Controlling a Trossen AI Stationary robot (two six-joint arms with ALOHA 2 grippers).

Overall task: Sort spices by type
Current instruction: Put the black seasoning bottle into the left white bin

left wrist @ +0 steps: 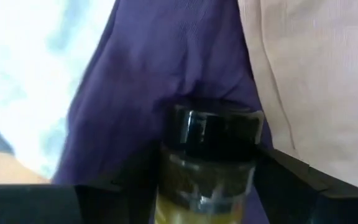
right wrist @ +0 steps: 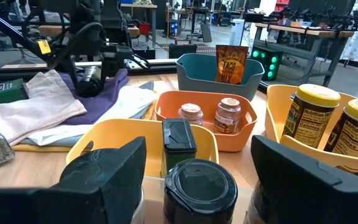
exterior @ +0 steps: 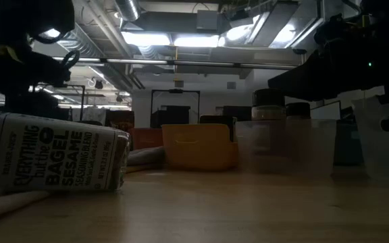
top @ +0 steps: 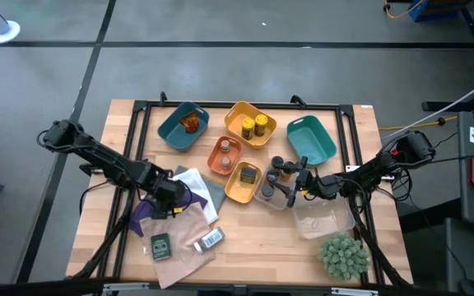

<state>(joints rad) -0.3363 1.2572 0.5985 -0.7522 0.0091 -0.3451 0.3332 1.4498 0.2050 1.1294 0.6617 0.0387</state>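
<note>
Yellow spice jar (left wrist: 207, 168) with a black lid sits clamped in the left gripper (top: 169, 196) over purple cloth (left wrist: 160, 62); its label is hidden. Right gripper (right wrist: 197, 186) straddles a dark-lidded jar (right wrist: 201, 186), grip unclear.

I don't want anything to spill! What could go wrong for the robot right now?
1. The yellow jar at the left gripper rests against a loose purple cloth. The cloth might snag and get dragged along.
2. The right gripper's open jaws straddle a dark-lidded jar in the clear tray. Closing off-centre might tip it over.
</note>
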